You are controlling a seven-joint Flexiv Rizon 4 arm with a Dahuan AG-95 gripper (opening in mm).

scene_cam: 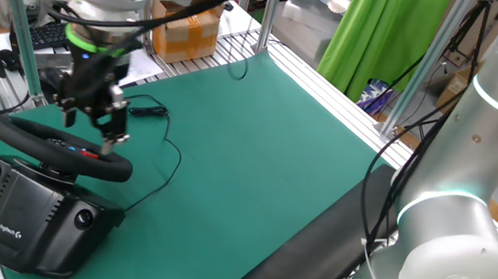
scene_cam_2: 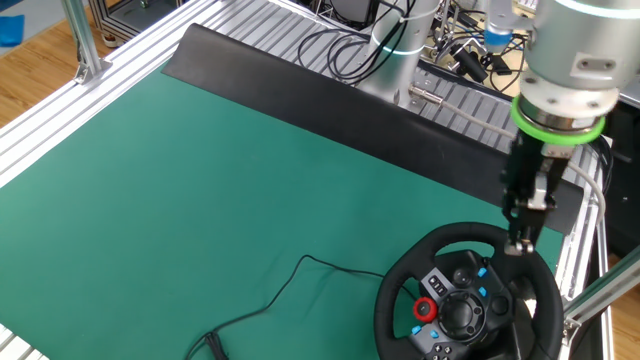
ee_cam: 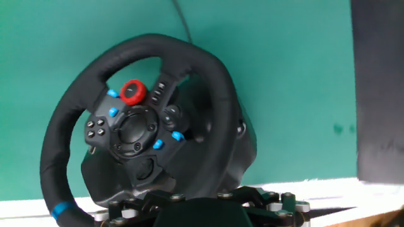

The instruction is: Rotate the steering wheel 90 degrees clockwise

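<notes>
Logitech steering wheel point(scene_cam_2: 462, 296) on its black base point(scene_cam: 33, 221) at the edge of the green surface point(scene_cam_2: 200, 180); hand point(scene_cam_2: 522, 236) right at the rim's upper part, fingers spread wide; best to clamp squarely on the rim, sweep along its arc, avoid the red dial point(ee_cam: 133, 91) and trailing cable point(scene_cam: 161, 174).

Green curtain point(scene_cam: 371, 30) behind aluminium frame posts point(scene_cam: 264, 19), wooden floor point(scene_cam_2: 30, 50).
</notes>
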